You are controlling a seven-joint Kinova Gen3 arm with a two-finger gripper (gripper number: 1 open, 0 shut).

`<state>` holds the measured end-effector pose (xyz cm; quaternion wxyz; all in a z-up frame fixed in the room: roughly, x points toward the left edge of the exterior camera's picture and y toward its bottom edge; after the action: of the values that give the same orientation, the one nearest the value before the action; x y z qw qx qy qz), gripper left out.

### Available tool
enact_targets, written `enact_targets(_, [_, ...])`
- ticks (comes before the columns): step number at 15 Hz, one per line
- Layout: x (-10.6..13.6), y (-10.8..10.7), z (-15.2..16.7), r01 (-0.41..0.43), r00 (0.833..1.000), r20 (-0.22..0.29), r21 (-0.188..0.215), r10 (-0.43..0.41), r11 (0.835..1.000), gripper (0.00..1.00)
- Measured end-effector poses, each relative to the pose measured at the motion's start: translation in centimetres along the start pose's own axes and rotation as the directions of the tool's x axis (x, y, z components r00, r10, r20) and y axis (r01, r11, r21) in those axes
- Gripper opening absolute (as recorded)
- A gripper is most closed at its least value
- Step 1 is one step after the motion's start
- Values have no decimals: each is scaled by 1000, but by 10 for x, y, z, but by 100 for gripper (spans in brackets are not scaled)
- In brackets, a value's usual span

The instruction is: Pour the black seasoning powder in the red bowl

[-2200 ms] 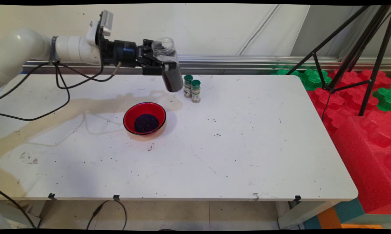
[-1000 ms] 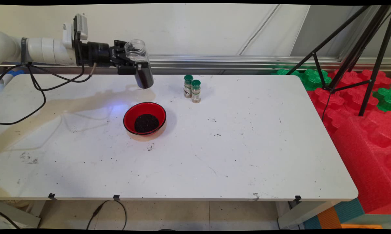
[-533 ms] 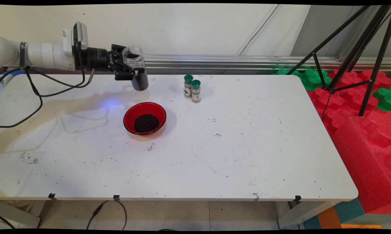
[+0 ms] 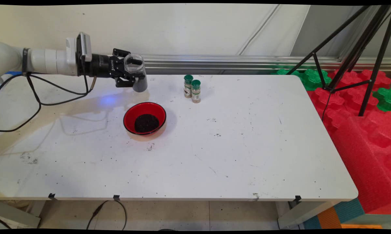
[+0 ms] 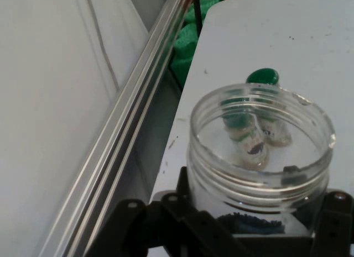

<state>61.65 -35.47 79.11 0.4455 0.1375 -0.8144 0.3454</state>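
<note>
My gripper (image 4: 134, 78) is shut on a clear open-topped jar (image 4: 135, 71) with dark grains in its lower half. The jar is held nearly upright at the table's back, its base above the white table (image 4: 247, 146) or on it; I cannot tell which. In the hand view the jar (image 5: 260, 157) fills the lower right, held between the black fingers (image 5: 185, 199). A red bowl (image 4: 130, 115) with a heap of dark grains sits in front of the jar, a little to its right. Two green-capped spice bottles (image 4: 192, 88) stand to the right; through the jar's rim they show as spice bottles (image 5: 260, 119).
Black cables (image 4: 36, 97) hang from the arm over the table's left part. A metal rail (image 4: 231, 60) runs along the wall behind the table. A black tripod (image 4: 355, 55) and red and green foam blocks (image 4: 361, 107) stand off the right edge.
The arm has carried the jar left, away from the spice bottles, and then down toward the table. The jar has gone from tilted to nearly upright.
</note>
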Motion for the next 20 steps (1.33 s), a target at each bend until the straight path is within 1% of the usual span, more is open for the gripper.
enact_targets(2, [-2,4,2,-54,999,3,0,54,999,0])
enact_targets(4, [-4,7,3,-113,994,4,2,113,994,0])
enact_targets(6, [-5,10,5,-178,984,7,0,178,984,0])
enact_targets(8, [-6,13,7,-224,975,8,-2,224,975,0])
enact_targets(10, [-7,16,9,-282,959,10,-5,282,959,0])
enact_targets(12, [-7,19,11,-341,940,12,-10,341,940,0])
enact_targets(13, [-7,20,11,-359,933,12,-12,359,933,0])
enact_targets(14, [-7,22,12,-387,922,14,-14,387,922,0])
enact_targets(17, [-8,27,14,-476,879,16,-21,476,879,0])
enact_targets(20, [-8,31,16,-559,829,19,-25,559,829,0])
